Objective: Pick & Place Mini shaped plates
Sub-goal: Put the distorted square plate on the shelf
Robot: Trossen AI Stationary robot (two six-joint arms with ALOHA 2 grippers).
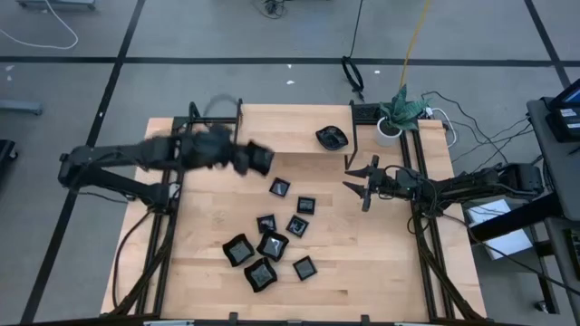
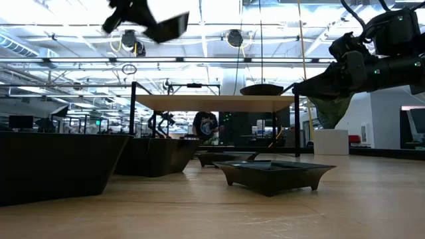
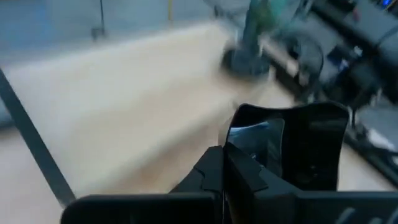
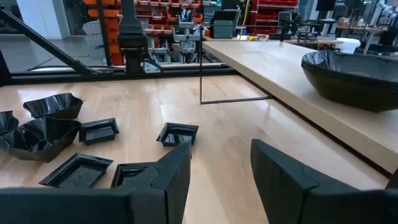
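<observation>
Gripping a square black plate (image 3: 305, 146) by its edge, the left gripper (image 1: 243, 156) hung in the air above the table (image 1: 208, 281), near the raised shelf (image 1: 290, 136) at the table's far side. Its fingers (image 3: 239, 171) were closed tight on the plate's rim, and the plate stood out beyond them, tilted, with its glossy inside facing the wrist camera. In the low view the held plate showed well above the table, clear of everything lying on it.

The right gripper (image 1: 361, 187) hovered over the right part of the table with its fingers apart and nothing between them. Just beyond it, on the shelf, sat a round black dish (image 1: 332, 138) with a wavy rim.

The remaining mini shaped plates (image 1: 272, 243) lay on the table between the two arms, well below the left gripper's load. Smaller squares (image 1: 305, 205) were scattered nearer the shelf, while larger ones (image 1: 238, 250) were bunched close together toward the near edge, some touching. A potted plant (image 1: 397, 113) stood at the far right corner.
</observation>
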